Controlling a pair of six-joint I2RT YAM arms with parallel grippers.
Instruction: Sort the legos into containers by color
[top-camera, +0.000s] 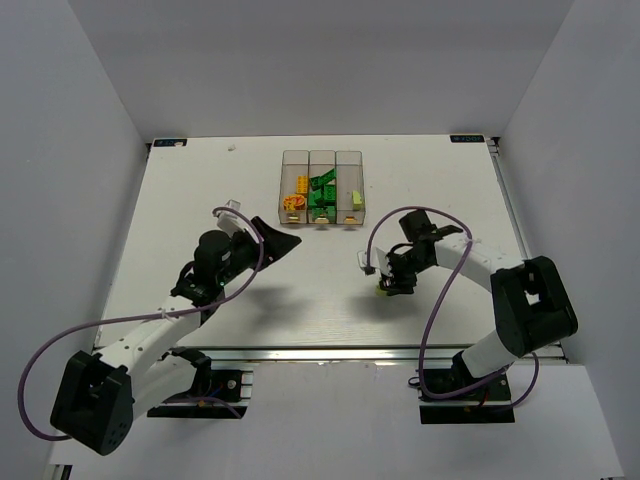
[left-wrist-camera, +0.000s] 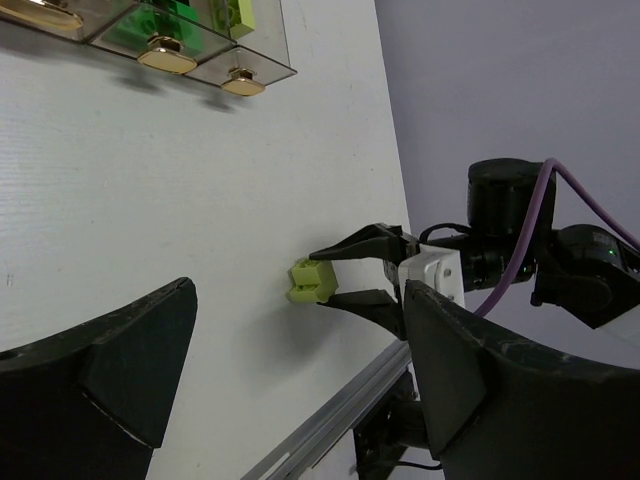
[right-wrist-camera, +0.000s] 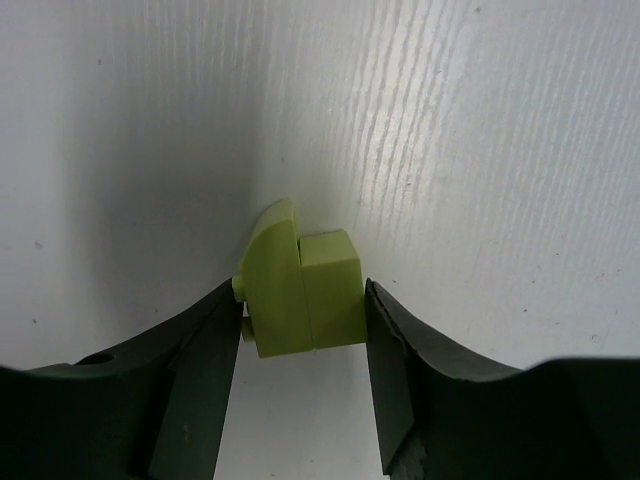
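Right hand (right-wrist-camera: 300, 305) brackets the pale yellow-green lego (left-wrist-camera: 307, 281), five o'clock of the containers (top-camera: 322, 190) — gripped? Yes; left hand (top-camera: 258, 228) gapes empty.

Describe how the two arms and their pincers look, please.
The left arm and the right arm are alike: white links, bulky black joints, black bases. The left pincer and the right pincer are black, each with two tapered fingers. A thin purple cable loops along each arm.

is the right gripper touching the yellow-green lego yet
Touching. Right wrist view: fingers of the right gripper sit flush against both sides of the yellow-green lego, no gap showing.
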